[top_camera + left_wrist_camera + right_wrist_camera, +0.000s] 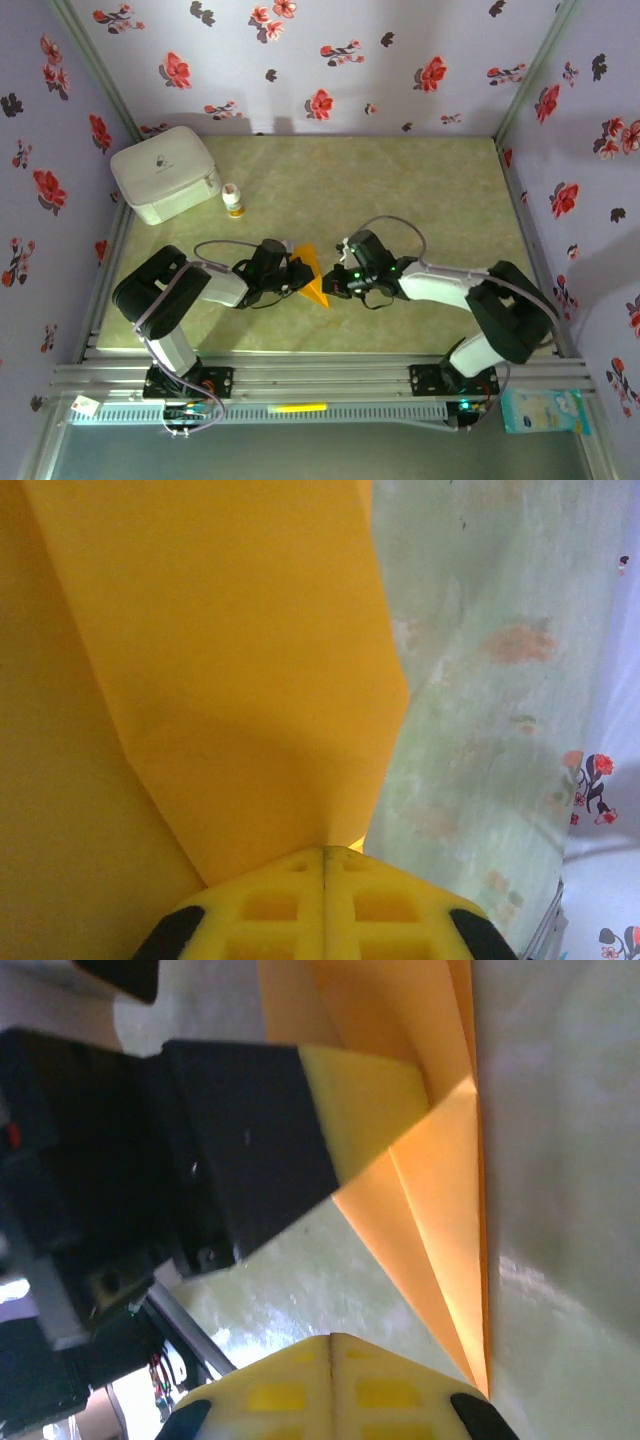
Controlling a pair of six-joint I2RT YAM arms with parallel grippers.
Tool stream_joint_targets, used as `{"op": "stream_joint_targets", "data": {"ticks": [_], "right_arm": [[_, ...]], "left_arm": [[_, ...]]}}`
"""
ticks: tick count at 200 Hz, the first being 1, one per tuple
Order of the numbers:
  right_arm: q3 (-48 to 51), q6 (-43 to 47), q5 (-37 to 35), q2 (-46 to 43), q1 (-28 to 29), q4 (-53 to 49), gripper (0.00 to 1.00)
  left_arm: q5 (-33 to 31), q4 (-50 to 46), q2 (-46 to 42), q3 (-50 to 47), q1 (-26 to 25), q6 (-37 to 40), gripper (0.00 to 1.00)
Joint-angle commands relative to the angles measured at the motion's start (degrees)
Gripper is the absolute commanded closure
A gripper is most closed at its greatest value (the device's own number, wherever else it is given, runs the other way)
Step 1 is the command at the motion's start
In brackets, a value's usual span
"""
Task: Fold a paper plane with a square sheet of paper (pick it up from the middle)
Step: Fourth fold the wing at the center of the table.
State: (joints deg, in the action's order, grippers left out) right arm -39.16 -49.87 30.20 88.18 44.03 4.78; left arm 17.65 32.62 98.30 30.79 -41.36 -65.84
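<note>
The square sheet of paper [316,282] is bright orange and folded into a narrow, pointed, layered shape on the green table, between my two grippers. My left gripper [300,272] is shut, its yellow fingertips [325,852] against the orange paper [250,660]. In the right wrist view one left fingertip [365,1100] lies on the paper [430,1190], beside a raised flap. I cannot tell whether any paper is pinched. My right gripper [336,283] is shut and empty [332,1338], just off the paper's long edge near its sharp point.
A white box [165,172] sits at the back left with a small white bottle with a white cap and an orange band [233,200] beside it. Flowered walls enclose the table on three sides. A metal rail [320,378] runs along the near edge.
</note>
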Motion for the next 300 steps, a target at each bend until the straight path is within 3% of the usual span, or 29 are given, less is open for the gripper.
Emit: {"op": "stream_joint_targets", "data": {"ticks": [1,64,107,188,259,300], "right_arm": [[-0.99,-3.22,-0.23,4.37,0.18,4.24,0.96],[-5.21,-2.64,-0.39,11.11,0.05,3.61,0.96],[-1.46,0.36,-2.04,13.66,0.06,-0.47,1.00],[0.00,0.04,-2.96,14.27,0.04,-0.35,1.00],[0.46,-0.26,-2.75,14.56,0.01,0.25,1.00],[0.85,-0.28,-2.79,14.83,0.06,0.66,1.00]], "left_arm": [[-3.76,-7.40,2.50,-2.58,0.94,0.47,1.00],[-3.41,-6.61,2.78,-2.57,0.93,0.36,1.00],[-2.52,-7.19,1.21,-1.08,1.17,0.42,1.00],[0.28,-16.53,-6.41,3.55,1.02,3.22,1.00],[6.40,-11.13,-1.60,5.54,0.48,2.61,1.00],[3.66,-15.04,0.54,5.43,0.37,3.09,1.00]]}}
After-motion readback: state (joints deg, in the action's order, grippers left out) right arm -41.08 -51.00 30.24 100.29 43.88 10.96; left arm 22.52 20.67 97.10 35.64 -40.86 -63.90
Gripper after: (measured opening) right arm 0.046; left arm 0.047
